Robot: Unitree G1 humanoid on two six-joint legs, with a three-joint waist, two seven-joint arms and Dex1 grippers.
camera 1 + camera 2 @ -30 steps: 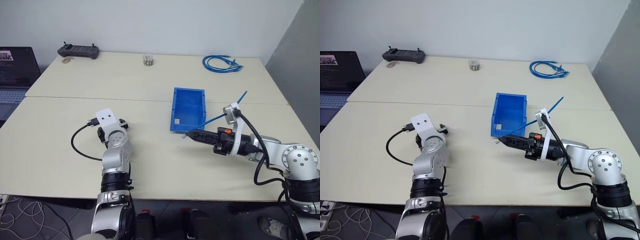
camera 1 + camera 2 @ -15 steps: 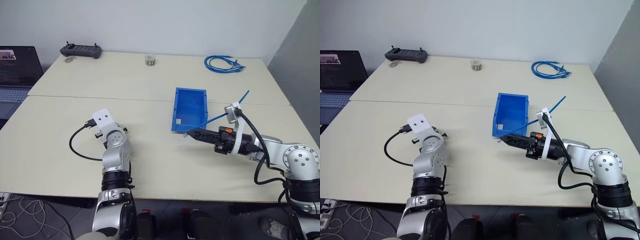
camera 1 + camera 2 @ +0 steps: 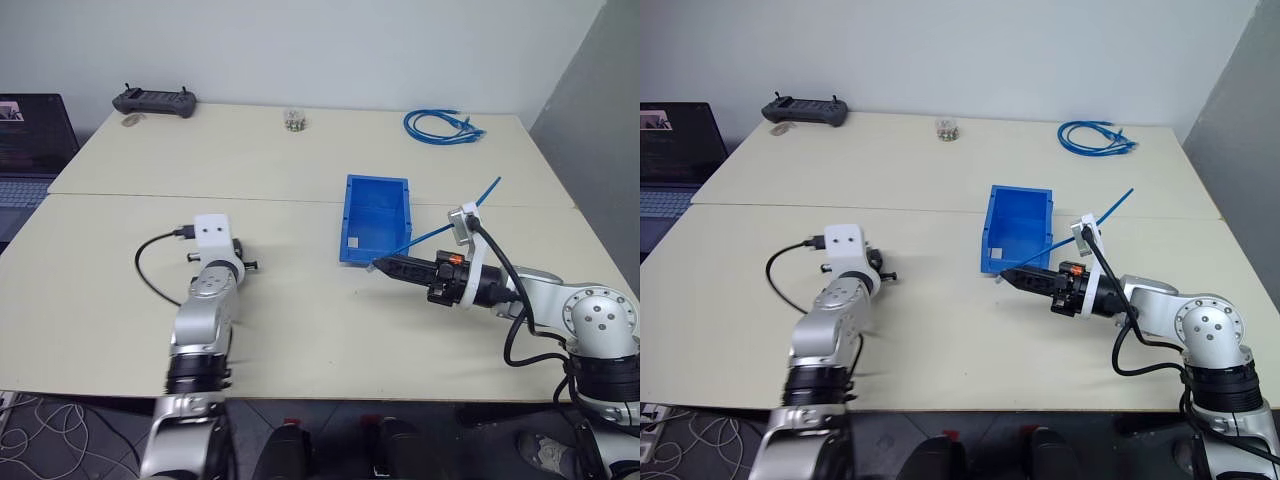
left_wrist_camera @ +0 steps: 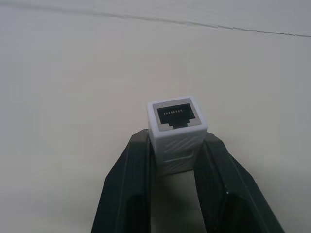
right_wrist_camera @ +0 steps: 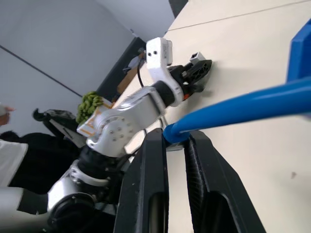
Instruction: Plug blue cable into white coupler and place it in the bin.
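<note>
Left end effector (image 4: 176,160) clamped on one white coupler (image 4: 177,132), socket facing outward, above bare counter (image 3: 300,320). Right end effector (image 5: 176,141) pinched together on one blue cable (image 5: 252,105), plug tip just before one bin (image 3: 377,218), cable rising past its corner. Beyond the bin: one coiled cable bundle (image 3: 443,126), one controller (image 3: 155,100), one small jar (image 3: 293,120); laptop (image 3: 28,130) beyond the left end effector.

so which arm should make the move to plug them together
Both. The right gripper holds the blue cable with its plug end pointing toward the left gripper, which grips the white coupler with its socket facing outward. A guess: left moves in to meet the right.
</note>
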